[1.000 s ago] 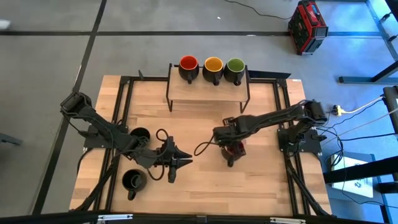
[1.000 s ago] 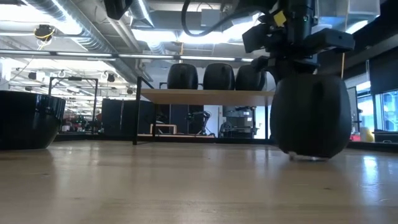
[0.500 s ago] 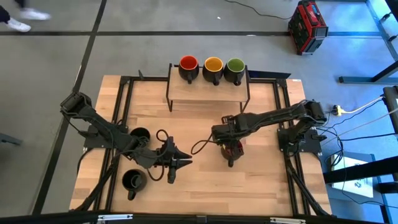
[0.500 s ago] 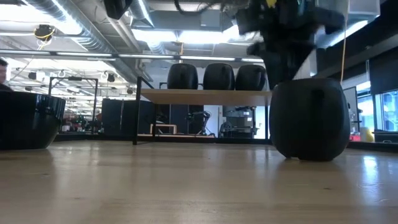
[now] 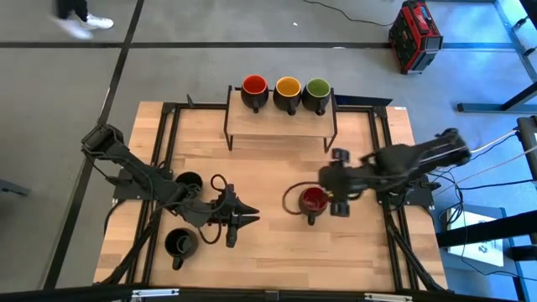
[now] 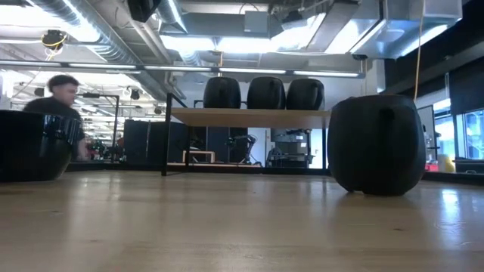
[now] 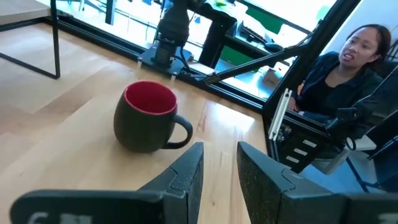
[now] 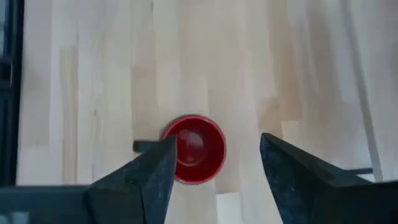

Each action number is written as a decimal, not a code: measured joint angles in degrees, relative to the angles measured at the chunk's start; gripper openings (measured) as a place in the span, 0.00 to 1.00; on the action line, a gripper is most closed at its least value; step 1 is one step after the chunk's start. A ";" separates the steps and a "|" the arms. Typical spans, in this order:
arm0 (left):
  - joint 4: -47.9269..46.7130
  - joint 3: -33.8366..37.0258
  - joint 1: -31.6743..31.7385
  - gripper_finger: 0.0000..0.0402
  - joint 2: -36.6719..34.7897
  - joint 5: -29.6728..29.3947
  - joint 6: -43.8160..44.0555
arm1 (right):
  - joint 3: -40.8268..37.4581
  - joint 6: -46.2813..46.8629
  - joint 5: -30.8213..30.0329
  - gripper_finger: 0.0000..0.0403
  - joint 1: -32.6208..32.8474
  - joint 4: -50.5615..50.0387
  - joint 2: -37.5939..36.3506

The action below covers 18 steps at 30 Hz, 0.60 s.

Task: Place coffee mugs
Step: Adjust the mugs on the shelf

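While upright, red mug [image 5: 314,200] beside right gripper [image 5: 340,181].

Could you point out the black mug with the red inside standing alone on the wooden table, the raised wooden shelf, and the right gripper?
Black mug with red inside [image 5: 314,200], high view, on its red interior.
Raised wooden shelf [image 5: 281,124], high view, on its bare board.
Right gripper [image 5: 339,181], high view, midway between its fingertips.

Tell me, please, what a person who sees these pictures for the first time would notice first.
Probably the red-lined mug standing alone in the middle of the table, with the open right gripper just to its right. Next, the three mugs lined up on the small shelf at the far edge: red, yellow-orange and green inside.
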<state>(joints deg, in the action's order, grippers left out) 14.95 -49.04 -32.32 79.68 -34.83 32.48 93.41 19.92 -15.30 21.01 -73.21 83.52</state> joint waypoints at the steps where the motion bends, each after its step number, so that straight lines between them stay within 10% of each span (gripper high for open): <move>1: 0.19 0.00 0.01 0.23 0.00 -0.08 0.01 | -1.58 2.13 -1.80 0.54 1.50 0.70 -1.57; 10: -1.22 -1.93 3.98 0.23 -3.85 0.41 -1.36 | -21.07 13.05 -15.35 0.48 9.43 10.90 -11.57; 18: -19.12 -6.47 8.64 0.23 -12.22 2.51 -6.14 | -20.86 -2.92 -17.27 0.38 -6.88 15.87 -12.62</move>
<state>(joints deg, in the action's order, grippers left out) -4.17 -55.50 -23.67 67.46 -32.32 26.34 72.55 17.01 -32.57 14.13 -57.33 70.90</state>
